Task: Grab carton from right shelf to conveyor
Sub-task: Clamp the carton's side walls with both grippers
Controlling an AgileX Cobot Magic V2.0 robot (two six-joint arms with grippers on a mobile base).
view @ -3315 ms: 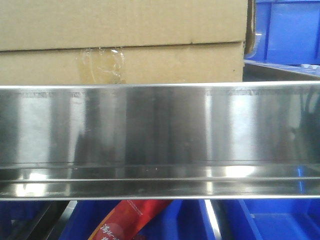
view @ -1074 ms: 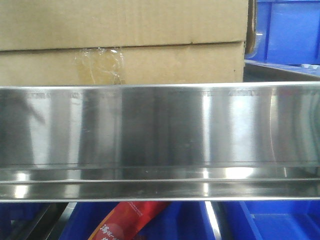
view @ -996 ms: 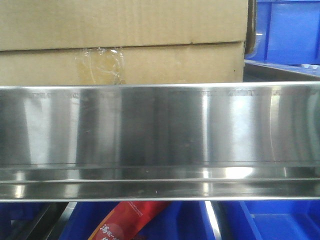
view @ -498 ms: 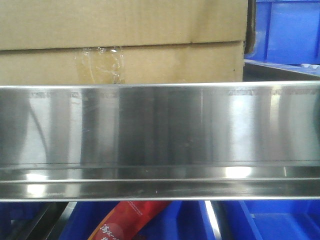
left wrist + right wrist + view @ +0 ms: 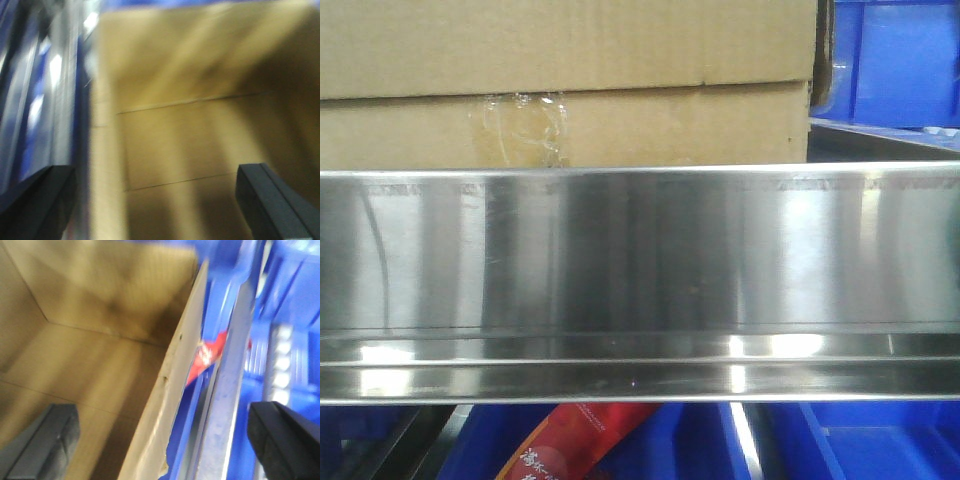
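The brown carton (image 5: 570, 90) stands on the right shelf behind its shiny steel rail (image 5: 640, 260), with clear tape over its seam. In the left wrist view I look down into the open carton (image 5: 200, 125). My left gripper (image 5: 152, 200) is open and straddles the carton's left wall, with one finger (image 5: 35, 205) outside over the rail and the other (image 5: 275, 205) inside. My right gripper (image 5: 165, 440) is open too and straddles the carton's right wall (image 5: 165, 405). Its one finger (image 5: 45, 445) is inside and the other (image 5: 285, 440) outside over blue plastic. The conveyor is out of view.
A blue bin (image 5: 900, 60) sits farther off to the carton's right side. More blue bins (image 5: 860, 440) and a red packet (image 5: 575, 440) lie under the rail. In the right wrist view the steel rail (image 5: 227, 390) runs right beside the carton wall.
The carton stays in place on the shelf. Only the faint reflections on the steel rail have shifted a little.
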